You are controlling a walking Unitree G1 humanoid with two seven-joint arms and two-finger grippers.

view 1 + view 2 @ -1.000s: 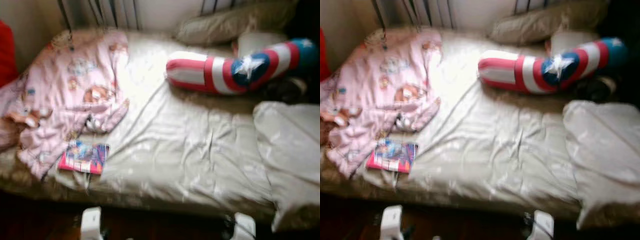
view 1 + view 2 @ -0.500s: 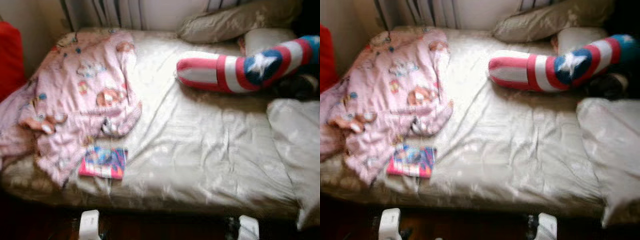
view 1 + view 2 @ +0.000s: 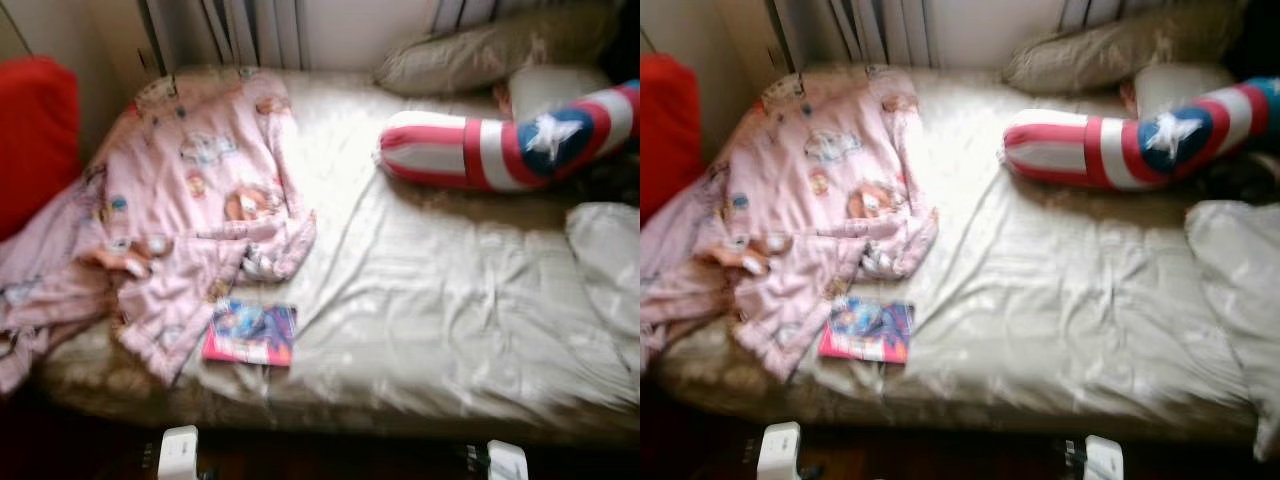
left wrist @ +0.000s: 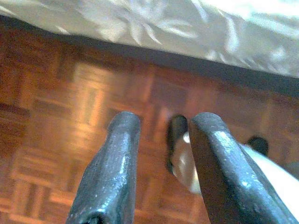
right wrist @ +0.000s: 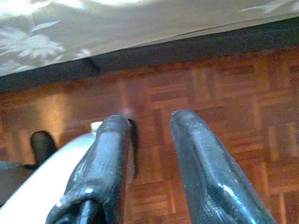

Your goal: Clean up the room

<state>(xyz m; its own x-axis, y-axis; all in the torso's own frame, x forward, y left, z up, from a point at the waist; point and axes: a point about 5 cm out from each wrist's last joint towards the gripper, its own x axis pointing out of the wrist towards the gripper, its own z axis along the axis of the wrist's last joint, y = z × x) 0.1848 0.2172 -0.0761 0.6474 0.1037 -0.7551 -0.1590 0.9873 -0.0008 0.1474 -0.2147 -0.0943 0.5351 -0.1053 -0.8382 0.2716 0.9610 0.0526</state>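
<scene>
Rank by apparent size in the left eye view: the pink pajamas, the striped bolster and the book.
1. Pink pajamas, sprawled over the bed's left side.
2. Striped bolster, partly cut off at the frame edge.
3. Book, clearly smallest though nearest the camera.

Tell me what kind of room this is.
Most likely a child's bedroom: a bed with a beige cover, a pink cartoon-print garment spread across it, a pillow at the wall and a star-striped bolster.

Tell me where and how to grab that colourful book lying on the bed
The book lies flat near the bed's front edge, just beside the pink blanket. Probably best: come from the front, slip one finger under its near long edge, pressing into the soft cover, and pinch that edge. Left gripper looks closer.
</scene>
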